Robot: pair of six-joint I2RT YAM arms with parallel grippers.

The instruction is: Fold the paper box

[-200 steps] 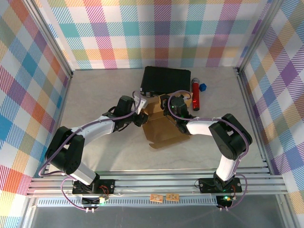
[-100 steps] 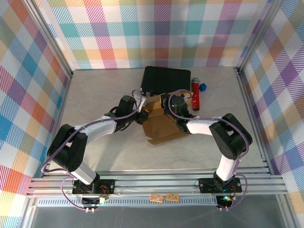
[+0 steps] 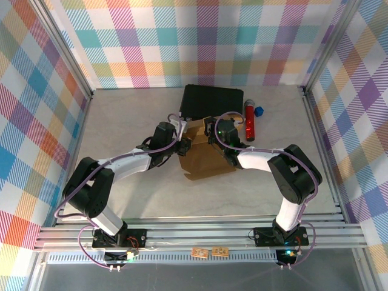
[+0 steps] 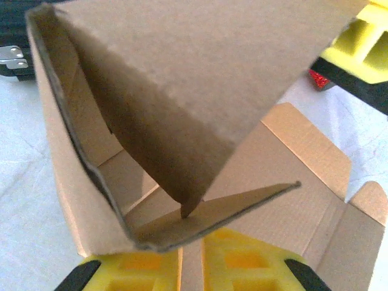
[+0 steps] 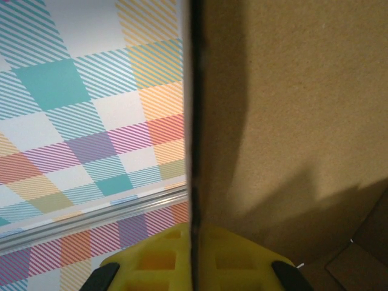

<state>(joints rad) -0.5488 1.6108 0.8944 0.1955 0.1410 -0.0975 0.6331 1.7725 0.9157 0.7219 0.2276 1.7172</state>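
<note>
The paper box [image 3: 206, 160], brown cardboard and half folded, lies mid-table in front of a black case. My left gripper [image 3: 182, 138] is at its left wall. In the left wrist view the yellow fingers [image 4: 139, 270] stand a narrow slot apart under a folded corner of the box [image 4: 182, 79]. Whether they pinch cardboard I cannot tell. My right gripper [image 3: 211, 131] is at the box's back edge. In the right wrist view this gripper [image 5: 195, 260] is shut on an upright panel of the box [image 5: 291, 121], seen edge-on between its fingers.
A black hard case [image 3: 212, 102] sits right behind the box. A red cylinder [image 3: 249, 121] and a small blue object [image 3: 259, 111] lie to its right. Plaid walls and metal rails enclose the table [image 3: 121, 121].
The box has slid back toward the black case and its raised panels stand steeper. The left gripper has moved in with it and its jaws have narrowed. The right gripper stays shut.
</note>
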